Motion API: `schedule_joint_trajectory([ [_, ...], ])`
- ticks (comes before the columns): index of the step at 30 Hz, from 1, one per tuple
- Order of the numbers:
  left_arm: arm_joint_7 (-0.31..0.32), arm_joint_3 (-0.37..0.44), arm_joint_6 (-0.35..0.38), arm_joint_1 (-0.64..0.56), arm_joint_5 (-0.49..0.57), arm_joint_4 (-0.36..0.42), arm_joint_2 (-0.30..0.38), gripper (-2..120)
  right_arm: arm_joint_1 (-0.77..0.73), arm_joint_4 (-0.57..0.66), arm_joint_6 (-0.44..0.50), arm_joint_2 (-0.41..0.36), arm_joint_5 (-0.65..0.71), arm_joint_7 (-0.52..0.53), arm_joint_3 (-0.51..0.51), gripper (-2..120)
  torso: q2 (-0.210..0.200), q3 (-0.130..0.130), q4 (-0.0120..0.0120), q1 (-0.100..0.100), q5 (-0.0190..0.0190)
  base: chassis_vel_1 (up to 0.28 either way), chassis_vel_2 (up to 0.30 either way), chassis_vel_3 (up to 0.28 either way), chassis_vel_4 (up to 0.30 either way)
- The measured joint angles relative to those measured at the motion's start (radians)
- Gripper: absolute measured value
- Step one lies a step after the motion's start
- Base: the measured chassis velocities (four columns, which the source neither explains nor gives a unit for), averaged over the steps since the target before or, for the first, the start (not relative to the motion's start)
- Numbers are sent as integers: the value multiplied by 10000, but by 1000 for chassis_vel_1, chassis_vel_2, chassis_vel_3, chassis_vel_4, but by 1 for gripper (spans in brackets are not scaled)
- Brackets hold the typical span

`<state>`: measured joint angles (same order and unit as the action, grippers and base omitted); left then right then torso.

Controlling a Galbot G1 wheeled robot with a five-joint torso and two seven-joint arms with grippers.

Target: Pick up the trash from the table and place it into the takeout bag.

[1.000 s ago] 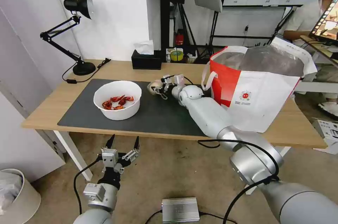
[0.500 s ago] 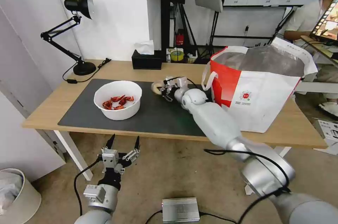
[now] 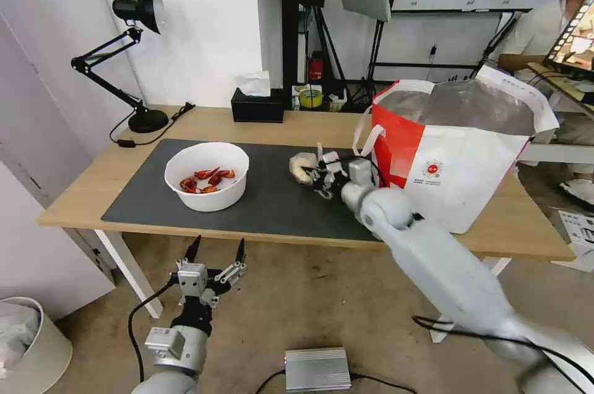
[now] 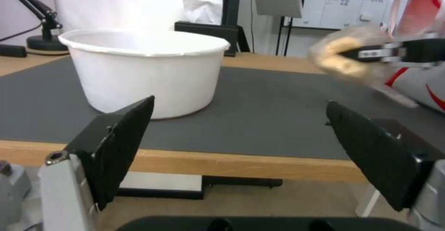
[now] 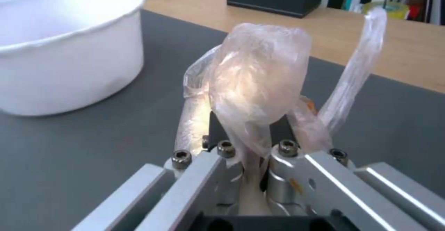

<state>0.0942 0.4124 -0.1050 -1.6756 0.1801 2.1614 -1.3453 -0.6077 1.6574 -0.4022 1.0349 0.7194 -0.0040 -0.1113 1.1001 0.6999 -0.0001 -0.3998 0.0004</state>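
Note:
My right gripper (image 3: 314,172) is shut on a small clear-plastic pale bundle (image 3: 302,166) (image 5: 257,85) of trash, held just above the dark mat (image 3: 272,196) on the table (image 3: 204,120), left of the takeout bag (image 3: 458,159). The bundle (image 4: 345,55) also shows in the left wrist view, pinched by the right gripper (image 4: 352,54). A white bowl (image 3: 206,175) (image 4: 148,71) (image 5: 60,47) with red crayfish shells sits on the mat's left part. My left gripper (image 3: 214,253) (image 4: 241,144) is held open in front of the table's front edge, facing the bowl.
A black tissue box (image 3: 257,106) stands at the table's back edge and a black desk lamp (image 3: 133,60) at the back left. A white bin (image 3: 28,344) is on the floor at left, a metal box (image 3: 317,368) on the floor below.
My right gripper has carried the bundle to the right and nearer, toward the takeout bag. The left arm and bowl have stayed put.

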Motion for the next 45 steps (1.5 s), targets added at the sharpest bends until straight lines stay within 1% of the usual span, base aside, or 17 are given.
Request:
schedule_joint_trajectory([
  [1,5,-39,2,-21,-1,39,-6,100,-525,841,-80,-480,156,64,307,3,0,0,0,0,-2,0,0,0,0],
  [2,6,-56,7,-31,0,63,-6,100,-792,1222,-112,-695,223,68,469,3,-1,-1,0,0,-2,0,0,0,0],
  [3,6,-56,7,-31,0,63,-6,100,-792,1222,-112,-695,223,68,469,3,-1,-1,0,0,-2,0,0,0,0],
  [6,8,-69,13,-46,-1,95,-7,100,-1468,2254,-170,-1252,462,109,943,3,0,0,-1,0,-1,0,0,0,0],
  [7,8,-69,13,-46,-1,95,-7,100,-1468,2254,-170,-1252,462,109,943,3,0,0,-1,0,-1,0,0,0,0],
  [9,9,-60,14,-52,-3,104,-14,100,-1789,2860,-176,-1575,626,169,1296,3,0,0,0,0,-2,0,0,0,0],
  [10,9,-60,14,-52,-3,104,-14,100,-1789,2860,-176,-1575,626,169,1296,3,0,0,0,0,-2,0,0,0,0],
  [13,11,-34,15,-52,-4,135,-16,100,-1958,3700,-180,-1912,990,325,1947,3,0,0,0,-1,-2,0,0,0,0],
  [14,11,-34,15,-52,-4,135,-16,100,-1958,3700,-180,-1912,990,325,1947,3,0,0,0,-1,-2,0,0,0,0],
  [15,11,-34,14,-48,-4,152,-16,100,-1942,3980,-203,-2001,1126,424,2168,3,0,0,1,-1,-4,0,0,0,0],
  [17,12,-41,14,-49,-3,178,-18,100,-1783,4478,-310,-2175,1356,677,2557,3,-1,1,1,-1,-3,0,0,0,0],
  [18,12,-41,14,-49,-3,178,-18,100,-1783,4478,-310,-2175,1356,677,2557,3,-1,1,1,-1,-3,0,0,0,0],
  [21,14,-61,15,-62,-2,220,-18,100,-1398,4953,-432,-2456,1754,1033,3035,3,0,0,2,-1,-4,0,0,0,0],
  [26,15,-76,17,-78,-2,238,-18,100,-953,5050,-558,-2775,2173,1522,3535,3,-1,0,2,-1,-4,0,0,0,0],
  [32,16,-163,17,-105,-39,238,-40,100,-812,4726,-566,-3169,2490,2020,4354,3,-1,1,0,-2,-2,0,0,0,0],
  [37,17,-236,9,-151,-146,214,-121,100,-618,4340,-405,-3314,2729,2305,4653,3,-1,1,1,-2,-2,0,0,0,0],
  [45,16,-285,-11,-192,-239,204,-199,100,-384,3704,-530,-3400,3338,3036,4670,3,-1,1,1,-2,-3,0,0,0,0],
])
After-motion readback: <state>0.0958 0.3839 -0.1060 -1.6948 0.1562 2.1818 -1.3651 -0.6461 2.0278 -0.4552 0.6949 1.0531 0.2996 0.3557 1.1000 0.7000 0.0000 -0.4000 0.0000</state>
